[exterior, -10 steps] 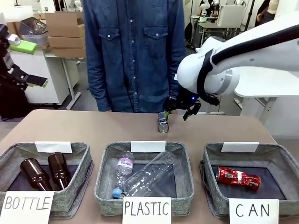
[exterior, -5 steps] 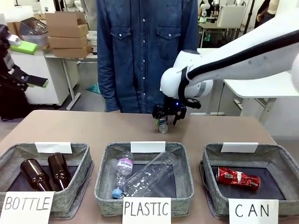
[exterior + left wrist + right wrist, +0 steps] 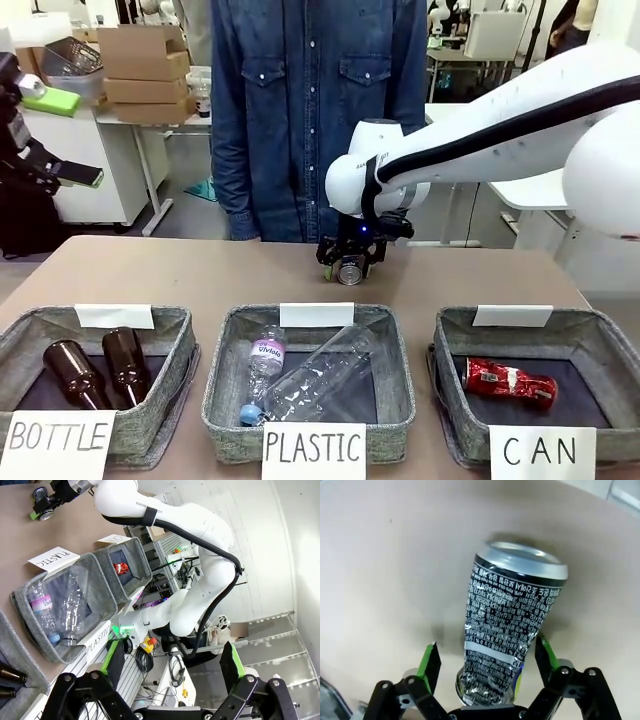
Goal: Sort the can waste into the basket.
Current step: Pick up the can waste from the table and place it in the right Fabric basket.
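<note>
A dark can (image 3: 510, 630) with white print and a silver end lies on its side on the tan table, at the far middle (image 3: 350, 271). My right gripper (image 3: 487, 660) is down around it, its green pads (image 3: 430, 661) on either side with a gap on one side, so the jaws stand open. In the front view the right gripper (image 3: 350, 266) sits low over the can. A dented red can (image 3: 512, 384) lies in the grey basket (image 3: 455, 350) signed "CAN" at front right. My left gripper (image 3: 172, 662) hangs open, off the table, holding nothing.
The "PLASTIC" basket (image 3: 225, 370) with clear bottles stands in the front middle, and the "BOTTLE" basket (image 3: 185, 350) with two brown bottles at front left. A person in a denim shirt (image 3: 310, 110) stands at the far edge, right behind the can.
My right arm swung left and lowered, bringing its gripper from beside the dark can to around it. The person shifted slightly to the right. The cans have not moved.
</note>
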Tool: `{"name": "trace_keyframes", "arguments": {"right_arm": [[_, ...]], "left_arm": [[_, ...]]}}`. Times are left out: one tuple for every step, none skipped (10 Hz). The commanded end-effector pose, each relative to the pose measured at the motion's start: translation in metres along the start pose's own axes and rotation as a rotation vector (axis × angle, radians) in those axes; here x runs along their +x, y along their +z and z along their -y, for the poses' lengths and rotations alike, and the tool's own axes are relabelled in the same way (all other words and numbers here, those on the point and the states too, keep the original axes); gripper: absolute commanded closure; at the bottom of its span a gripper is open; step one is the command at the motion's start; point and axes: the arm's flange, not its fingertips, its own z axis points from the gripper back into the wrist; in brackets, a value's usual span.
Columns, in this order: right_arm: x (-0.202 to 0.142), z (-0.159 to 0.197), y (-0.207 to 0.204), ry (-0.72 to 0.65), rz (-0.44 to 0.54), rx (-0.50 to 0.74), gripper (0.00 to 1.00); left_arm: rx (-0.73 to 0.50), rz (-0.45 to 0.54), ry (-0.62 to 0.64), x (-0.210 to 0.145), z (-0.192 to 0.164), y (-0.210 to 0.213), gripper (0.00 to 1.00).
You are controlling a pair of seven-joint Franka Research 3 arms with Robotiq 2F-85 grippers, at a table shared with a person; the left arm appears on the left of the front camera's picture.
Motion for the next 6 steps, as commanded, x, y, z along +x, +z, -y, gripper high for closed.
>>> {"name": "trace_keyframes", "arguments": {"right_arm": [[0.0049, -0.0050, 0.0071, -0.004, 0.023, -0.068, 0.60], [0.0035, -0.0053, 0.0085, -0.002, 0.028, -0.076, 1.00], [0.0027, -0.0050, 0.0089, -0.001, 0.026, -0.081, 0.66], [0.0026, -0.0044, 0.0093, 0.001, 0.022, -0.085, 1.00], [0.0023, -0.0044, 0.0093, 0.004, 0.016, -0.088, 1.00], [0.0016, -0.0041, 0.0098, 0.005, 0.015, -0.086, 1.00]], "left_arm": [[-0.023, 0.008, -0.022, 0.0005, 0.0006, -0.0006, 0.00], [-0.023, 0.008, -0.022, 0.0005, 0.0006, -0.0006, 0.00], [-0.023, 0.008, -0.022, 0.0005, 0.0006, -0.0006, 0.00], [-0.023, 0.008, -0.022, 0.0005, 0.0006, -0.0006, 0.00], [-0.023, 0.008, -0.022, 0.0005, 0.0006, -0.0006, 0.00], [-0.023, 0.008, -0.022, 0.0005, 0.0006, -0.0006, 0.00]]}}
